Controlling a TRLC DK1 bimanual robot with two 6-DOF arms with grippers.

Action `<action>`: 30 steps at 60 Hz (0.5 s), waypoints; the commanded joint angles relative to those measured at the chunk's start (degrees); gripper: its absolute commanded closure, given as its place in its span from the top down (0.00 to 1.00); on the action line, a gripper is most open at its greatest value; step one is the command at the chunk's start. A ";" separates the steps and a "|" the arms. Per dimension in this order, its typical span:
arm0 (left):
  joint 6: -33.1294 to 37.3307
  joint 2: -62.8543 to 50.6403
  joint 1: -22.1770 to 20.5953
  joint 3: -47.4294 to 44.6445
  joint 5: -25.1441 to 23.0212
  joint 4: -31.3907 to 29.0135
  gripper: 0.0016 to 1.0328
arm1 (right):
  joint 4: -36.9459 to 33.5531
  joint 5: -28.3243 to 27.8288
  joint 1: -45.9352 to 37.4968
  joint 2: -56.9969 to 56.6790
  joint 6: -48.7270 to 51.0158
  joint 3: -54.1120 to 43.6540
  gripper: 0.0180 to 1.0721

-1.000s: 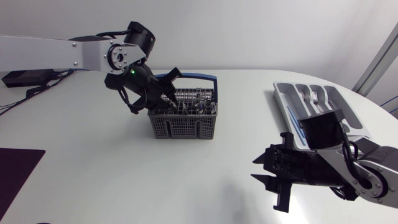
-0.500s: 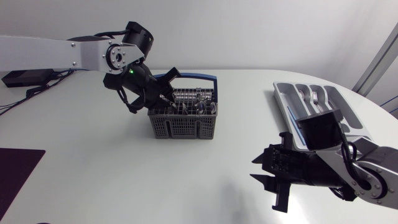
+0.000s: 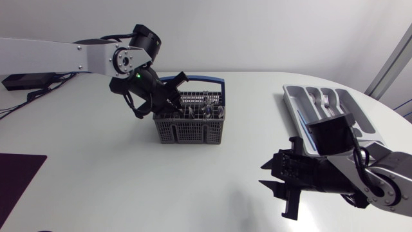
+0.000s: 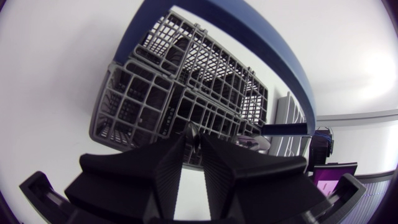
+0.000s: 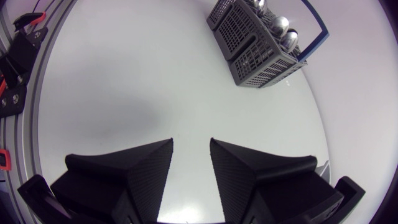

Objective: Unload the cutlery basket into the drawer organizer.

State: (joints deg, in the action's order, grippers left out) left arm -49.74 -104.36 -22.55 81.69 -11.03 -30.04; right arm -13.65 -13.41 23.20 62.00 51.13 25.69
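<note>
Left hand [image 3: 172, 90] is narrowed to a slit inside the cutlery basket [image 3: 190, 122]; right hand [image 3: 283, 187] is held wide over the desk [image 3: 96, 180].
Some cutlery is seen laid in the drawer organizer [image 3: 291, 98], well apart from the basket; several pieces [image 3: 205, 111] are left standing in it, so unloading is judged partly done.

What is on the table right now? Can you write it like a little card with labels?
Basket: grey cutlery basket with a blue handle, mid-table, cutlery inside
Organizer: grey drawer organizer by the right arm, forks in it
Left gripper: at the basket's top
Right gripper: fingers open, holding nothing, over bare table
</note>
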 commanded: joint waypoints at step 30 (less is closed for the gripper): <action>0.87 -2.87 -0.57 1.63 0.39 0.69 0.09 | 0.91 0.31 0.00 -0.03 -0.77 -1.52 0.45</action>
State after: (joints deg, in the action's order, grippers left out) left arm -49.47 -105.82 -23.16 81.82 -11.07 -28.99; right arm -13.21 -13.41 23.20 61.98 51.13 25.69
